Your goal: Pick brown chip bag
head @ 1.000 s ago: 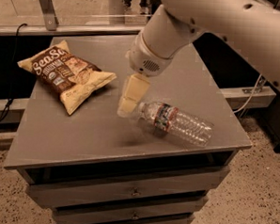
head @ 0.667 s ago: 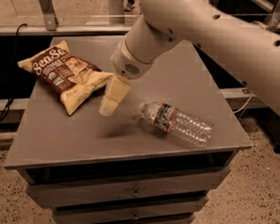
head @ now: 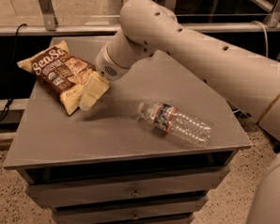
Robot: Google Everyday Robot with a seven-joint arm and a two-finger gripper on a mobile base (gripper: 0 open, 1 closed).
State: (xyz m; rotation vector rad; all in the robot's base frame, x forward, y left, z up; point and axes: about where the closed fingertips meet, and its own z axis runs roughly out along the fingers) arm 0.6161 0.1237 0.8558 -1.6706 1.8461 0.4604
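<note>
Grey flat-topped counter [head: 105, 140] w/ drawers [head: 135, 193] below fills the middle of the view. The large crinkly brown chip bag [head: 55, 71] w/ dark brown ctr, white "SeaS.." lettering, chip pics and pale yellow ends lies flat on the counter top at approx. 10 o'clock, close to the left edge; its long axis runs from 10 o'clock toward 4 o'clock. The big off-white jointed robot arm [head: 204, 46] comes in from 2 o'clock, bends at a round elbow near 12 o'clock and angles down toward 8 o'clock. At its tip the pale cream gripper [head: 90, 96] sits over the bag's 4 o'clock end, overlapping the pale yellow corner there, pointing down & toward 7 o'clock. The jaws are wide open; whether they touch the bag can't be told; a soft shadow lies on the counter just at 4 o'clock of the gripper. A clear ribbed plastic water bottle [head: 177, 123] w/ a red-and-blue label lies on its side at approx. 4 o'clock on the counter, cap end toward 10 o'clock, base toward 4 o'clock, well apart from the bag & the gripper. Speckled floor [head: 3, 201] shows at 7 o'clock, a thin black cable [head: 12, 79] hangs at 9 o'clock off the counter.
</note>
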